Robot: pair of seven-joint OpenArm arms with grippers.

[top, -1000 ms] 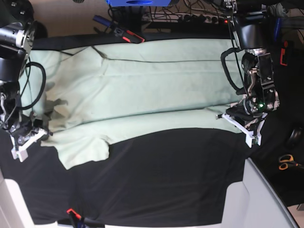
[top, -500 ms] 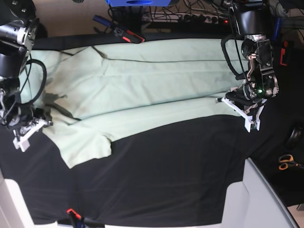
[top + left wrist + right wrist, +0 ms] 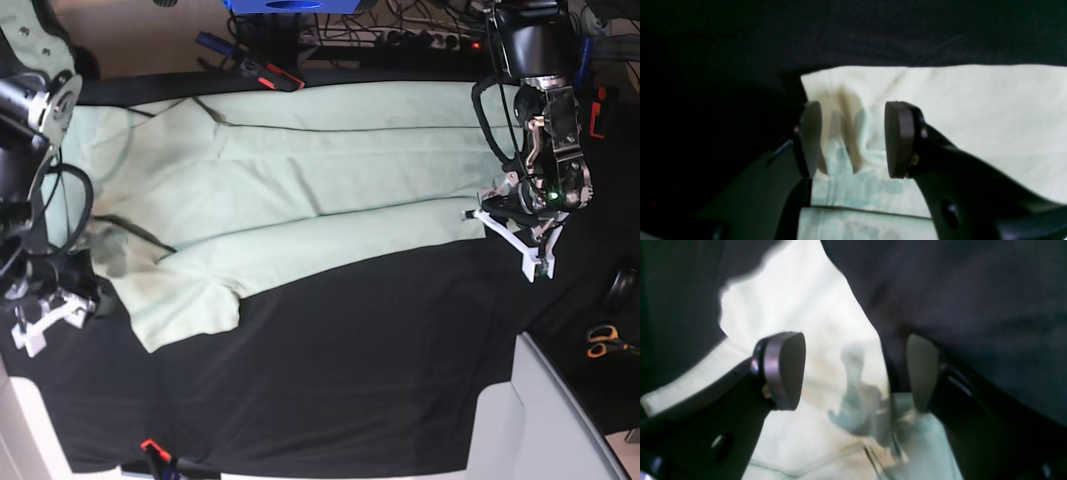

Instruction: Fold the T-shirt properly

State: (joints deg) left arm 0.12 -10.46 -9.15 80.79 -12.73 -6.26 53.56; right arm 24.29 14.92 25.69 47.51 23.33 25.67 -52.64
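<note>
The pale mint-green T-shirt (image 3: pixel 300 190) lies spread across the far half of the black cloth table covering (image 3: pixel 350 380), with a sleeve at the near left. My left gripper (image 3: pixel 512 242) is at the shirt's right near corner. In the left wrist view it (image 3: pixel 853 140) is open, with the shirt's corner (image 3: pixel 973 110) lying between and under the jaws. My right gripper (image 3: pixel 45 318) is just off the shirt's left edge. In the right wrist view it (image 3: pixel 853 371) is open over the shirt's edge (image 3: pixel 790 300).
Orange-handled scissors (image 3: pixel 603 342) lie at the right edge. A pale grey panel (image 3: pixel 545 420) sits at the near right. Cables and a power strip (image 3: pixel 410 38) run along the back, with red-and-black tools (image 3: pixel 265 72) beside them. A small red clip (image 3: pixel 150 446) is at the front edge.
The shirt's near edge has shifted toward the far side. My left gripper moved the same way at the right corner. My right gripper has opened almost in place, off the sleeve.
</note>
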